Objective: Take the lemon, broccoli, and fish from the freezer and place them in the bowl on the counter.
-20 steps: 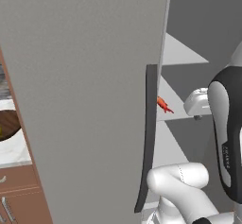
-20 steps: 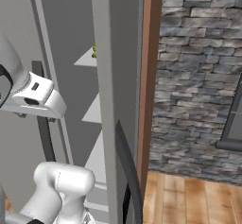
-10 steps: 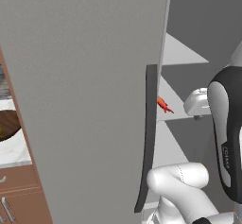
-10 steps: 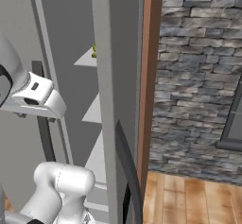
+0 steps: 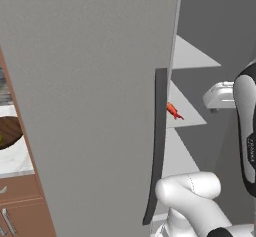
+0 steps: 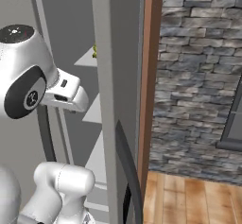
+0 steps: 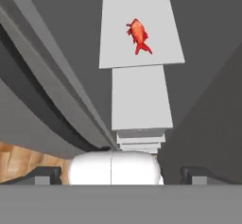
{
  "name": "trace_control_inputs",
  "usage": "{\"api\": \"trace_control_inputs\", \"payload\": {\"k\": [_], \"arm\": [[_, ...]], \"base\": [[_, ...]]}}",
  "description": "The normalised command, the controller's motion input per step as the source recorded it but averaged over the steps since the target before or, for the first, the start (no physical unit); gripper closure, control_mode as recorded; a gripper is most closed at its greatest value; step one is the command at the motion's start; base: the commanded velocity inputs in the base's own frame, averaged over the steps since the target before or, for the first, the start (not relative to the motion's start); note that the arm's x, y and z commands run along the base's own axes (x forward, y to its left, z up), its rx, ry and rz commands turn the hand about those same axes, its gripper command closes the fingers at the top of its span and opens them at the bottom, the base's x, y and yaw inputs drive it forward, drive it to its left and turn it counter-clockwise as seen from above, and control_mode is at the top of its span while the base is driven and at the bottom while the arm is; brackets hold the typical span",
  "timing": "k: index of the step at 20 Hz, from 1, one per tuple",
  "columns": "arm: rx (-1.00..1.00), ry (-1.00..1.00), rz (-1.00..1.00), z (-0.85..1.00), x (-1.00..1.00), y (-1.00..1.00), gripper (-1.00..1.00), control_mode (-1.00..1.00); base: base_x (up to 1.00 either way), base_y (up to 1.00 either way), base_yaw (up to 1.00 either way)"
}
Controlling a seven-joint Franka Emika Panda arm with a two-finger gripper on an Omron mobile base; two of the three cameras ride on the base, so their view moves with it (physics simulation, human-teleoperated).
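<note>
Your pincer (image 7: 120, 173) stands spread wide and empty, looking down the white freezer shelves (image 7: 142, 98). The fish (image 7: 138, 35), slim, smooth, red-orange with a forked tail, lies well ahead on a flat shelf. Reach carelessly and you could clip the grey door (image 5: 95, 106) or nudge the fish away.

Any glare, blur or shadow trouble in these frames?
Hand view: sharp, flat light, fish crisp on its white shelf, no cast shadow. Left base view: no glare, door evenly grey. Right base view: stone wall slightly soft, no motion blur.
</note>
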Motion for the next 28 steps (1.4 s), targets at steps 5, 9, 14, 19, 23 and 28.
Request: {"api": "trace_control_inputs", "payload": {"k": [5,9,14,19,23,28], "arm": [[0.04,-0.13,0.02,0.0,0.74,-0.1,-1.0,-1.0],[0.0,-0.14,0.01,0.0,0.83,0.0,-1.0,-1.0],[0.05,-0.06,0.01,0.09,0.7,-0.01,-1.0,-1.0],[0.05,-0.02,0.0,0.04,0.72,0.0,-1.0,-1.0],[0.03,-0.02,0.0,0.0,0.6,-0.02,-1.0,-1.0],[0.04,0.0,0.0,0.01,0.63,-0.08,-1.0,-1.0]], "base": [[0.0,0.0,0.0],[0.0,0.0,0.0],[0.0,0.0,0.0],[0.0,0.0,0.0],[0.0,0.0,0.0],[0.0,0.0,0.0]]}}
